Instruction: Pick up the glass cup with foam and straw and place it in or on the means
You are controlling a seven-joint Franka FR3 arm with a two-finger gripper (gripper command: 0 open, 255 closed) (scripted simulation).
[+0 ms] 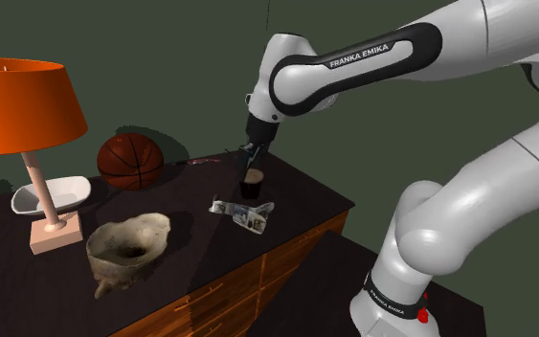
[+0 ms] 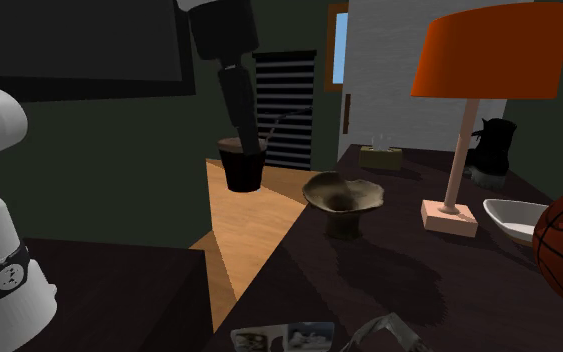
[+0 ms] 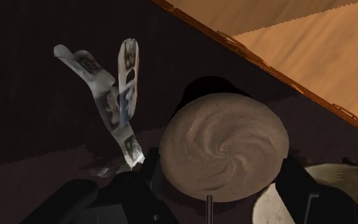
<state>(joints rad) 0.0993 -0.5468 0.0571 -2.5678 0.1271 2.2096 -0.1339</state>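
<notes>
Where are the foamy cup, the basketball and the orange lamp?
foamy cup (image 3: 224, 146), wrist view, middle of its foam.
basketball (image 1: 130, 160), shoulder view, centre of ball.
orange lamp (image 1: 18, 101), shoulder view, its shade.

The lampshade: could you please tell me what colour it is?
The lampshade is bright orange, clearest in the shoulder view.

The arm (image 1: 492, 182) is glossy white, built of fat rounded links with thin grey seams. A black sleeve (image 1: 353, 62) on the forearm bears white "FRANKA EMIKA" lettering. A black ring (image 1: 392, 295) with small white print circles the lowest link, with red marks (image 1: 422, 312) beside it. The gripper (image 1: 252, 165) is all black, and its fingers (image 3: 136, 194) are blocky.
</notes>
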